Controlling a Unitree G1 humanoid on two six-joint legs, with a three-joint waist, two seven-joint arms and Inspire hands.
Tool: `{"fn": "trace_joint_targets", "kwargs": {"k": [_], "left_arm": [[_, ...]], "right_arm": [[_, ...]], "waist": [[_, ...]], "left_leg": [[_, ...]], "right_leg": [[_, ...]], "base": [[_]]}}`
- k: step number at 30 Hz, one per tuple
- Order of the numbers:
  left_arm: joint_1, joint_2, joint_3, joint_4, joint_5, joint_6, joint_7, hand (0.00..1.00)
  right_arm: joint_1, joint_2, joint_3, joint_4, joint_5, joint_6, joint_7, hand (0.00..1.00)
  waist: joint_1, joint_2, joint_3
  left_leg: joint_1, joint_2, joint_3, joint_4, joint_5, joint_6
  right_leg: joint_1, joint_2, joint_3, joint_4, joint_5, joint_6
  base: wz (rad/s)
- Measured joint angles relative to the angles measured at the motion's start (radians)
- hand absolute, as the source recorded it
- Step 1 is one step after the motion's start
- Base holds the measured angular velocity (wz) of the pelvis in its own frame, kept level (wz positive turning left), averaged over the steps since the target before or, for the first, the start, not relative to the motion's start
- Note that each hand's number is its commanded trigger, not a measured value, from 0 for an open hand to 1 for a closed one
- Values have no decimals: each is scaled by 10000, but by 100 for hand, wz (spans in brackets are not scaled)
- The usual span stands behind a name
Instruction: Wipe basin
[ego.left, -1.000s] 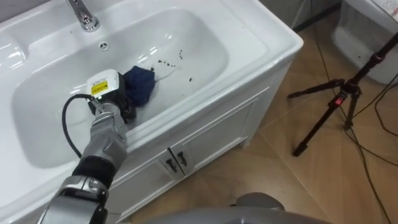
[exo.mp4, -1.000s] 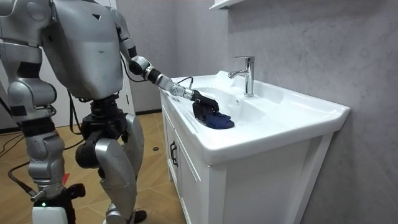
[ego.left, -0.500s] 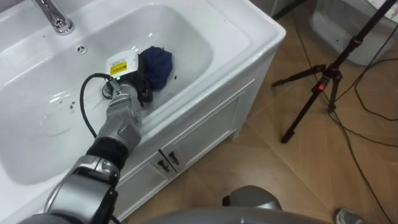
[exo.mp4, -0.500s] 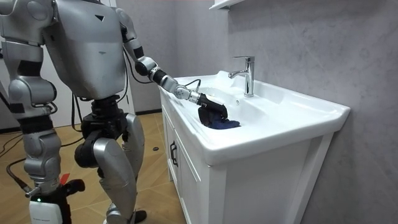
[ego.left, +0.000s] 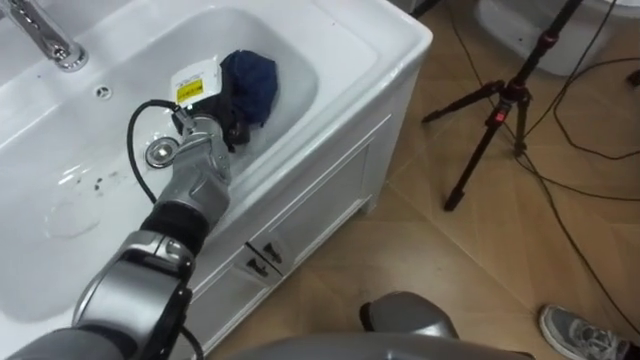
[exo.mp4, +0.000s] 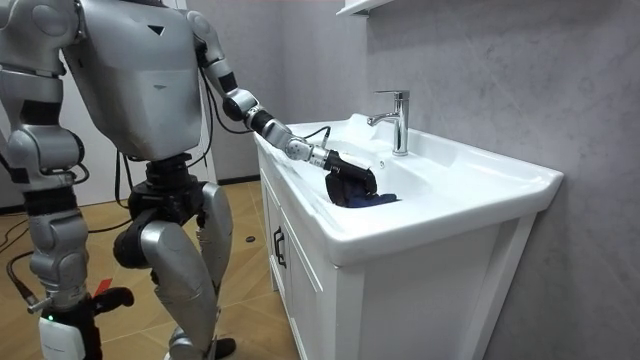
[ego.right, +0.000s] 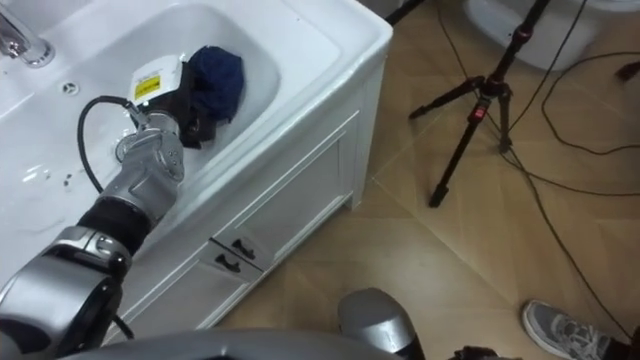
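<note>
A dark blue cloth (ego.left: 255, 80) lies bunched in the white basin (ego.left: 380, 40), near its right end. My left hand (ego.left: 213, 108) reaches into the basin from the lower left, its dark fingers curled into the cloth's left side. A white and yellow tag sits on the hand's back. In the room view I stand at the cabinet's left end with that hand (exo.mp4: 345, 170) stretched out onto the cloth (exo.mp4: 372, 197). My right hand (exo.mp4: 60, 283) hangs by my side at the room view's left.
A chrome tap (ego.left: 45, 40) stands at the basin's back, with an overflow hole (ego.left: 103, 92) below it. White cabinet doors (ego.left: 300, 220) are under the basin. On the wooden floor to the right stand a black tripod (ego.left: 500, 110), cables and a shoe (ego.left: 585, 335).
My left hand has pushed the cloth along the basin towards its right end, away from the tap. The eye views have shifted as I turned.
</note>
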Motion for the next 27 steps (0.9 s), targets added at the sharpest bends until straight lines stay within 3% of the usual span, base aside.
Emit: {"fn": "trace_joint_targets", "kwargs": {"k": [3, 9, 16, 21, 25, 27], "left_arm": [[-229, 112, 9, 1, -119, 0, 40, 100], [-408, 661, 55, 76, -112, -12, 95, 100], [-1030, 920, 71, 1427, -121, -148, 117, 100], [-1187, 1198, 138, 2418, -148, -429, 308, 100], [-1111, 1320, 514, 3289, -777, -588, 379, 100], [-862, 1485, 656, 3441, -786, -709, 362, 100]], "right_arm": [[6, -191, -28, 52, -59, -65, 25, 0], [155, -319, -438, 204, -504, -163, 92, 0], [637, -318, -411, -64, -522, -84, 36, 0], [733, -320, -415, -272, -607, -89, -26, 0], [932, -331, -561, -441, -597, -86, -111, 0], [973, -352, -593, -459, -627, -91, -108, 0]], "waist": [[-34, 94, 29], [-271, 148, 78], [-245, 54, 141], [-200, 57, 123], [-69, 51, 56], [117, 63, -17]], "left_leg": [[7, 2, 131, -3, -15, 22], [91, 18, 341, -35, -30, 16], [187, 47, 674, -29, -76, -29], [228, 79, 928, -29, -94, -60], [367, 117, 945, -10, -107, -87], [412, 142, 922, -16, -133, -128]], "right_leg": [[-42, 52, 190, -14, 46, 27], [-27, 123, 339, 7, 92, 18], [-89, 276, 635, 164, 133, 2], [-133, 398, 885, 194, 203, -13], [-11, 454, 923, 166, 214, -43], [20, 526, 1014, 152, 228, -82]], "base": [[-18], [-11], [-16], [-19], [-8], [-22]]}}
